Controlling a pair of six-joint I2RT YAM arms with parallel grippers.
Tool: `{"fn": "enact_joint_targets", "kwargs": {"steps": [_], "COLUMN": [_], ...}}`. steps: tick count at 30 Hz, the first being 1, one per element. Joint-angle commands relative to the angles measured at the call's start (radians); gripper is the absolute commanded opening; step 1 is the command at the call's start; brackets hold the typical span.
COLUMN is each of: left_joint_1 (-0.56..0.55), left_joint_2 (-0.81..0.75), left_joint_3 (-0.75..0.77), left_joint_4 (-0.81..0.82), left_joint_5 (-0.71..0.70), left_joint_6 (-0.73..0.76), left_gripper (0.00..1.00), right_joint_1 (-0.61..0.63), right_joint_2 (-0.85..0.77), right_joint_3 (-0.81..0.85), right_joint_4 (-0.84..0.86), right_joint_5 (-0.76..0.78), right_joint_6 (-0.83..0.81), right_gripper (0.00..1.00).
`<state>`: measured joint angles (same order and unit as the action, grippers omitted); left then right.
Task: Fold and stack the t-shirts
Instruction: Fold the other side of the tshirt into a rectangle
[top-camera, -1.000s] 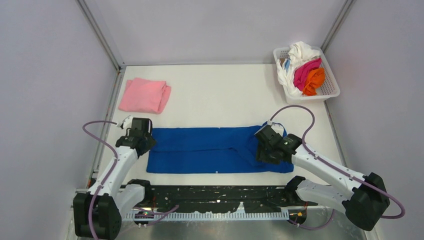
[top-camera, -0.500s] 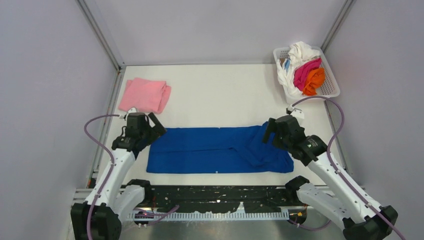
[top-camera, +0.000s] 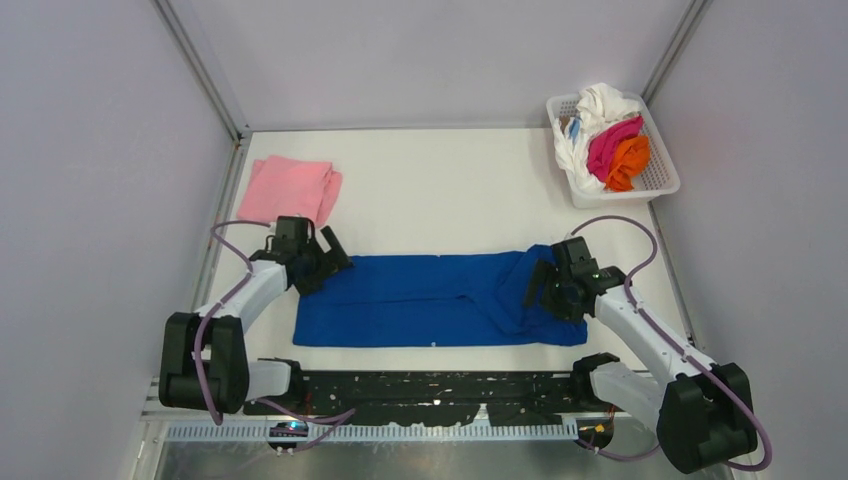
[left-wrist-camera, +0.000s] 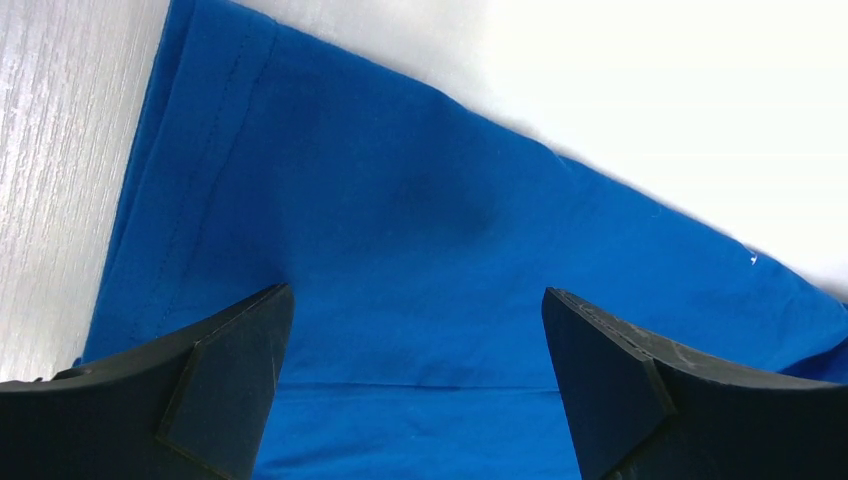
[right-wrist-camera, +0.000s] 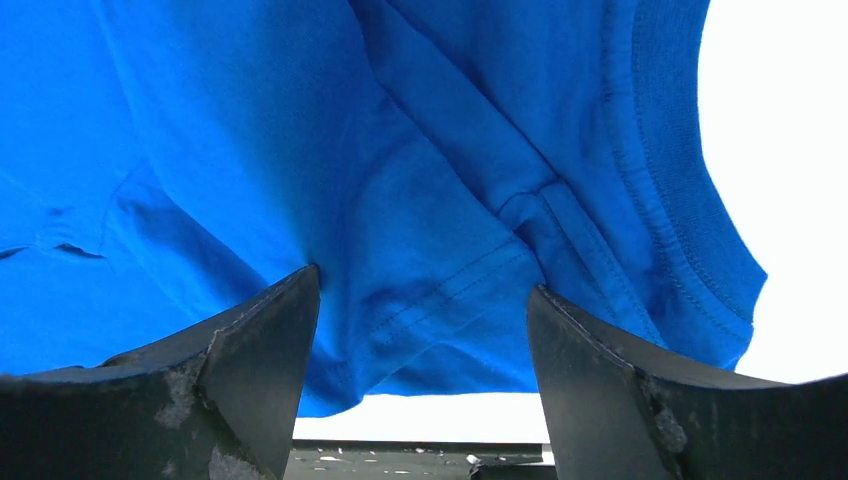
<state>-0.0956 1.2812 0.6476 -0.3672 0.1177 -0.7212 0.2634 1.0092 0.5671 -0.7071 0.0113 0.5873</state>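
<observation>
A royal blue t-shirt (top-camera: 430, 300) lies flat on the white table, folded into a long band. My left gripper (top-camera: 325, 262) hovers open over its left end; in the left wrist view the black fingers (left-wrist-camera: 230, 370) of the left gripper (left-wrist-camera: 416, 291) straddle smooth blue cloth (left-wrist-camera: 420, 200) with nothing between them. My right gripper (top-camera: 545, 285) is open over the shirt's right end. The right wrist view shows the right gripper (right-wrist-camera: 423, 280) above the blue sleeve and collar folds (right-wrist-camera: 400, 150), holding nothing. A folded light pink t-shirt (top-camera: 290, 190) rests at the back left.
A white mesh basket (top-camera: 662, 186) at the back right holds crumpled white (top-camera: 605, 100), magenta (top-camera: 612, 142) and orange (top-camera: 630, 160) t-shirts. A black rail (top-camera: 430, 390) runs along the near table edge. Grey walls close in the left, right and back.
Both grippers have opened and let go of the blue shirt's ends. The left one shifted back and right over the left end; the right one lifted off, then settled over the right end.
</observation>
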Motion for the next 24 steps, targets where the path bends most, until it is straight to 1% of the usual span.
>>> {"fn": "enact_joint_targets", "kwargs": {"steps": [1, 6, 8, 12, 15, 20, 24], "left_joint_1": [0.007, 0.006, 0.007, 0.005, 0.007, 0.006, 0.007], "left_joint_2": [0.013, 0.013, 0.013, 0.014, 0.011, 0.013, 0.018], "left_joint_3": [0.024, 0.025, 0.025, 0.027, 0.027, 0.031, 0.033], "left_joint_4": [0.054, 0.047, 0.045, 0.042, 0.043, 0.041, 0.040], "left_joint_5": [0.015, -0.003, -0.004, 0.002, 0.000, 0.001, 0.000], "left_joint_6": [0.022, 0.025, 0.025, 0.027, 0.029, 0.029, 0.029], "left_gripper": [1.00, 0.99, 1.00, 1.00, 1.00, 1.00, 1.00], "right_joint_1": [-0.010, -0.013, -0.013, -0.013, -0.014, -0.013, -0.014], "right_joint_2": [-0.002, -0.001, -0.004, -0.015, -0.036, -0.085, -0.110], "right_joint_3": [-0.034, -0.063, -0.079, -0.098, -0.081, -0.051, -0.050], "right_joint_4": [0.039, 0.044, 0.097, 0.177, 0.180, 0.139, 0.141], "right_joint_5": [-0.029, 0.026, 0.010, -0.029, -0.033, -0.016, -0.026], "right_joint_6": [-0.011, -0.003, -0.005, -0.010, -0.023, -0.040, -0.040], "right_gripper": [0.82, 0.82, 0.82, 0.77, 0.75, 0.75, 0.74]}}
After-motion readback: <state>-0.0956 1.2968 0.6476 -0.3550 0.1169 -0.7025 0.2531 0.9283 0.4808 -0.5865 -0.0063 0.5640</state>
